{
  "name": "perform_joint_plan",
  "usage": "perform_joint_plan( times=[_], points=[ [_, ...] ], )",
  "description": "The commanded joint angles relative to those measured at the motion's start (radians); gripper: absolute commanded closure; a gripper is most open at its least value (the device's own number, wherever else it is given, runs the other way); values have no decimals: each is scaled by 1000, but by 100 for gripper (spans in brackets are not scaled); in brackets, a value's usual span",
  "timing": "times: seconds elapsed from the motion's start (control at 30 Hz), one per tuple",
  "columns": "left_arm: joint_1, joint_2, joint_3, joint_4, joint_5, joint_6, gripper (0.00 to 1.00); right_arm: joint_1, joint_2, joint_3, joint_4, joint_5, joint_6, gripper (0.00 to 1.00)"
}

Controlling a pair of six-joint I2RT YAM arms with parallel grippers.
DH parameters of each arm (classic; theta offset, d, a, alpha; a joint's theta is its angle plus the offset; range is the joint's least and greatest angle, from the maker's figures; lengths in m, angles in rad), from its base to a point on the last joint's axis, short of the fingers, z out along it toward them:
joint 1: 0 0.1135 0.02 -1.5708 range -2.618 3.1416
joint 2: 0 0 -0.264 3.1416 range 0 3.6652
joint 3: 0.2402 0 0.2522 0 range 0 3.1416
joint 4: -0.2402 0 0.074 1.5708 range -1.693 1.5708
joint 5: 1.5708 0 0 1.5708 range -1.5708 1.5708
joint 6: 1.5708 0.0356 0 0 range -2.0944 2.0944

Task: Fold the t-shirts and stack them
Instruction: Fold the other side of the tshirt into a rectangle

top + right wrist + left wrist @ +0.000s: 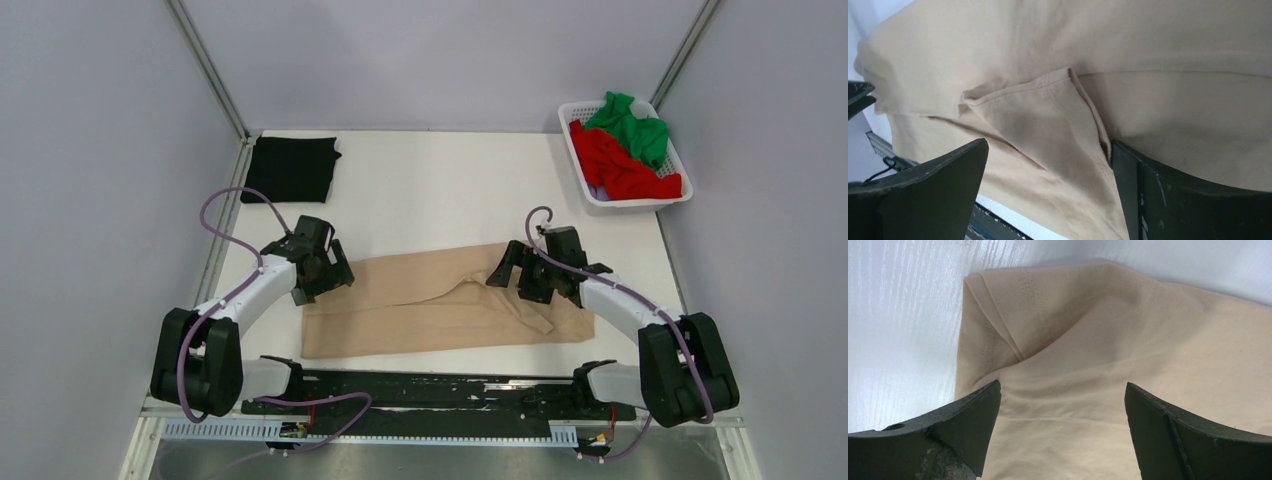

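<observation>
Mid-fold, left pincer (336, 272) and right pincer (506, 272) gape empty over the beige t-shirt (430, 312); next, probably pinch its ends.

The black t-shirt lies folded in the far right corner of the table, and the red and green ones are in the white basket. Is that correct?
Not quite. The black t-shirt lies folded in the far left corner of the table, as the top external view shows. The red t-shirt and the green t-shirt are indeed in the white basket.
</observation>
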Motion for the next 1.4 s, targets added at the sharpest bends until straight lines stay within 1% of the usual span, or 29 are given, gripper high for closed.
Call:
perform_joint_plan(
  times=[0.0, 0.23, 0.33, 0.4, 0.53, 0.6, 0.73, 0.8, 0.83, 0.97, 1.03, 1.1, 1.17, 1.23, 1.3, 1.37],
  points=[
    [2, 7, 8, 28, -8, 5, 0, 18, -65, -46, 42, -177, -39, 0],
    [2, 14, 10, 31, -5, 3, 0, 48, -160, -88, 84, -393, -44, 0],
    [2, 15, 12, 30, 5, 4, 0, 96, -163, -89, 92, -433, -39, 0],
    [2, 10, 11, 32, 7, 4, 0, 150, -160, -85, 77, -429, -39, 0],
    [3, -3, 12, 22, -7, 2, 0, 317, -185, -56, -18, -326, -33, 0],
    [2, -8, 13, 19, -15, 3, 0, 381, -212, -47, -54, -293, -21, 0],
    [2, -8, 24, 3, -31, 2, 0, 460, -286, -30, -123, -225, -13, 0],
    [2, -8, 31, -5, -39, 2, 0, 464, -329, -20, -150, -163, -16, 0],
    [2, -11, 33, -7, -40, 1, 0, 464, -353, -14, -160, -109, -12, 0],
    [2, -30, 41, -16, -36, 2, 0, 458, -440, 12, -170, 174, 29, 0],
    [2, -42, 47, -22, -32, 1, 0, 453, -451, 20, -146, 259, 42, 0],
    [3, -56, 62, -32, -14, 4, 0, 432, -431, 28, -166, 332, 110, 0],
    [2, -81, 78, -33, 14, 7, 0, 399, -395, 32, -231, 369, 223, 0],
    [-2, -107, 92, -20, 55, 14, 0, 367, -359, 22, -297, 369, 337, 0],
    [-15, -127, 98, 5, 98, 29, 0, 350, -334, -7, -322, 337, 416, 0],
    [-39, -127, 96, 33, 177, 39, 0, 334, -318, -45, -323, 285, 473, 0]
  ],
)
